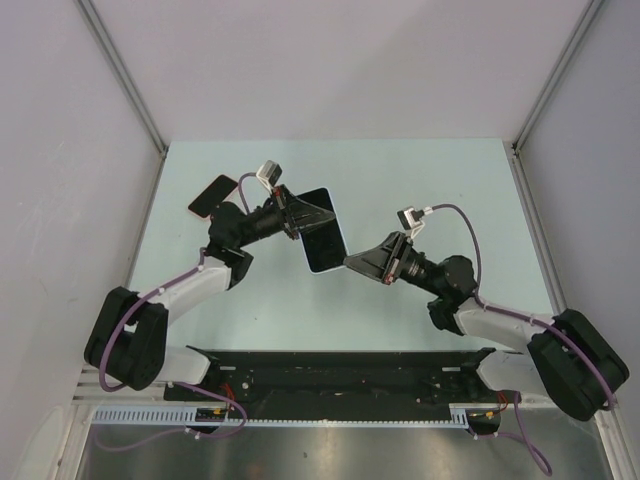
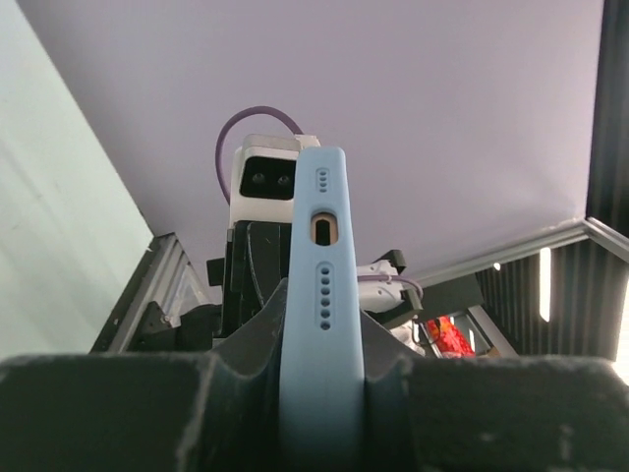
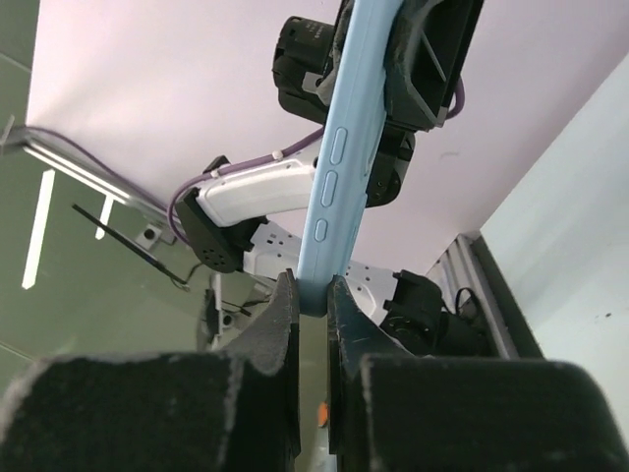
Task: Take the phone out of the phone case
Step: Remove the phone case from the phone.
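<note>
**Spotter:** Top external view first: where is the phone case?

**Me:** I see the light-blue phone case held up off the table, tilted, about mid-width between my two arms. My left gripper has its jaws clamped on the case's upper-left edge. My right gripper reaches in from the lower right, jaws squeezed together on the case's lower edge.

**Spotter:** Do the wrist cameras agree?

**Me:** Yes. On the left wrist, the port edge of the case stands upright, wedged between both fingers. On the right wrist, my fingers pinch the thin side edge just below the buttons, and the case runs up to the other gripper.

**Spotter:** Any room to move?

**Me:** Both side walls stand well apart from the grippers, and the table's far edge lies well beyond the case. A dark flat slab lies near the left edge, just beside my left arm. I cannot tell whether the phone sits inside.
</note>
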Motion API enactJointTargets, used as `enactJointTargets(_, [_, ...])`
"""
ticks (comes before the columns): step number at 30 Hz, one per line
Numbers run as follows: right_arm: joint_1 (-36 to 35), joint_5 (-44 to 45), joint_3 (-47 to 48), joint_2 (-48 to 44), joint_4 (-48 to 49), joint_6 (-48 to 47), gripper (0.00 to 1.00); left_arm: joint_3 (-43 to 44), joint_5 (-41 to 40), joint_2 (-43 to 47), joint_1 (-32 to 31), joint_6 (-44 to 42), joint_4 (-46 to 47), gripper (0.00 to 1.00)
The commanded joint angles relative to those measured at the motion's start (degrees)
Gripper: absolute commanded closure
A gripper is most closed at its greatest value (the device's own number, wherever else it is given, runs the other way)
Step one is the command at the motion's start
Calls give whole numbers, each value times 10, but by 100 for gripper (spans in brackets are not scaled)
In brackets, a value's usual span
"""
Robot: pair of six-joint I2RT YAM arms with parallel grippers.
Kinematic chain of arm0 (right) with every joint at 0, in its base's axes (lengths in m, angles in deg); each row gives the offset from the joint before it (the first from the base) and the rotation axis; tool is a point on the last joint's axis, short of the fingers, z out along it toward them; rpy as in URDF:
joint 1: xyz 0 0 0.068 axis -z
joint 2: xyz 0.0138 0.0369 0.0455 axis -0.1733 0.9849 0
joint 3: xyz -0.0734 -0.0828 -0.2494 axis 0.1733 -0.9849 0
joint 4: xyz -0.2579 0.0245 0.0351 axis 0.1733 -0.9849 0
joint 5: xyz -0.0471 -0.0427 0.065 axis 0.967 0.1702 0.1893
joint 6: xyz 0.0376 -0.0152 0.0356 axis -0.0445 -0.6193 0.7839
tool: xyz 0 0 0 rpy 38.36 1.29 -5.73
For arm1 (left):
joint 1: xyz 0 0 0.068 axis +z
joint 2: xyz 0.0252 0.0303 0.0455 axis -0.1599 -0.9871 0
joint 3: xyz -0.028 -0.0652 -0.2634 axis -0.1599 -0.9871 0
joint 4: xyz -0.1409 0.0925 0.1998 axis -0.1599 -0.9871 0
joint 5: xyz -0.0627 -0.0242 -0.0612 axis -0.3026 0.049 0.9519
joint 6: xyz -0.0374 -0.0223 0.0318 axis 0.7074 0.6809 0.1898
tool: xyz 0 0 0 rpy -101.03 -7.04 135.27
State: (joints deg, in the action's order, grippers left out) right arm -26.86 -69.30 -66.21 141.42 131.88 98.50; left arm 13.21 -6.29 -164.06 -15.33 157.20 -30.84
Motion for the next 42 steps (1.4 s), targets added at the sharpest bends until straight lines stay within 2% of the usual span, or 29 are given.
enactJointTargets(1, [-6, -2, 10, -62, 171, -97, 100, 4, 2, 8, -1, 62, 93, 100])
enactJointTargets(9, [-52, -28, 34, -101, 171, -206, 100, 7, -6, 3, -5, 86, 123, 100])
enactJointTargets(17, [-86, -82, 86, -77, 171, -242, 100, 20, -8, -9, -7, 85, 117, 100])
enactJointTargets(26, [-105, -90, 104, -78, 171, -274, 100, -7, -22, -60, -10, 124, 185, 100])
enactJointTargets(31, [-103, -100, 110, -70, 171, -287, 100, -21, -31, -87, -24, 163, 252, 100])
enactJointTargets(38, [-83, -115, 110, -63, 171, -286, 100, -27, -27, -67, -32, 176, 258, 100])
enactJointTargets(42, [-60, -102, 110, -52, 171, -272, 100, -33, -30, -24, -41, 172, 239, 100])
